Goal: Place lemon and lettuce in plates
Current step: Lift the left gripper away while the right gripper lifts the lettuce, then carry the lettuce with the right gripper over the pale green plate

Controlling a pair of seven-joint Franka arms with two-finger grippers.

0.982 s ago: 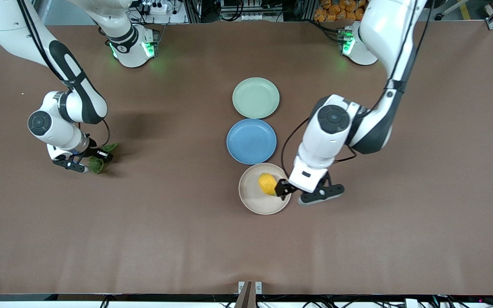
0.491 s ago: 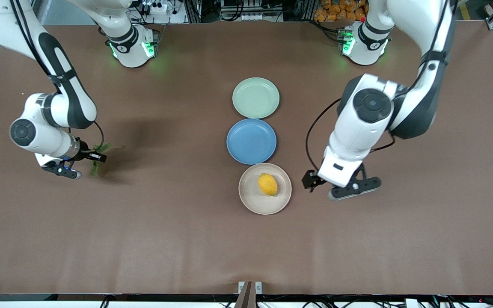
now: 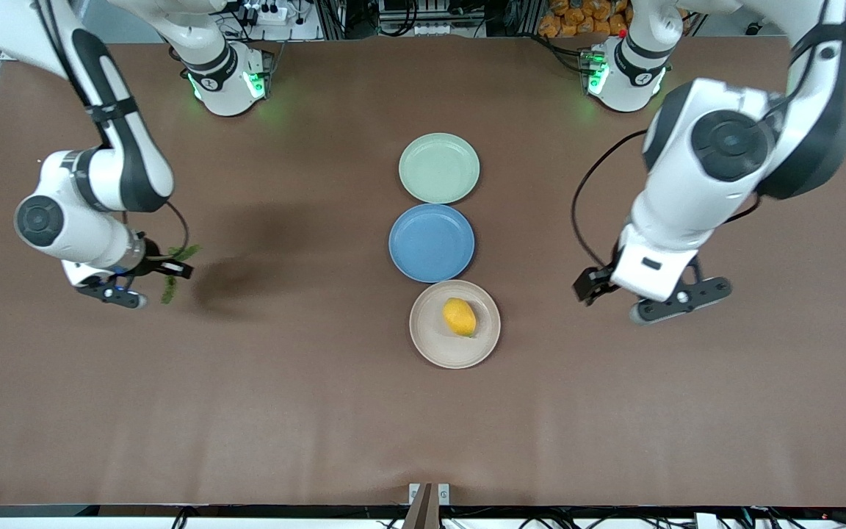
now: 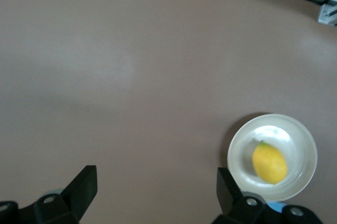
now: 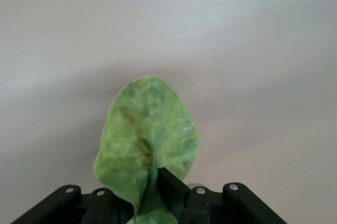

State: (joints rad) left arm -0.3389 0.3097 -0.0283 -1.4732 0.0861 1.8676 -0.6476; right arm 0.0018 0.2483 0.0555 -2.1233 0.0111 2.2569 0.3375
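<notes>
Toward the right arm's end of the table, up off the brown table top point(image 3: 305, 411), my right gripper point(image 3: 145, 273) has its fingers pinched on the stem end of the lettuce point(image 5: 146, 137), and the leaf hangs out past the fingertips, edge-on to the front camera. The hold is small and near the stalk, so I judge a quick swing toward the plates could flutter the leaf loose or let it twist and drape over a rim instead of inside. The mint green plate point(image 3: 439, 167) sits empty, well apart from this claw, past the blue plate point(image 3: 432, 242). The lemon point(image 3: 460, 317) already lies in the beige plate point(image 3: 432, 347). My left gripper point(image 3: 617, 294) hangs spread wide and empty over bare table toward the left arm's end, still drawing up and away from the plates.
</notes>
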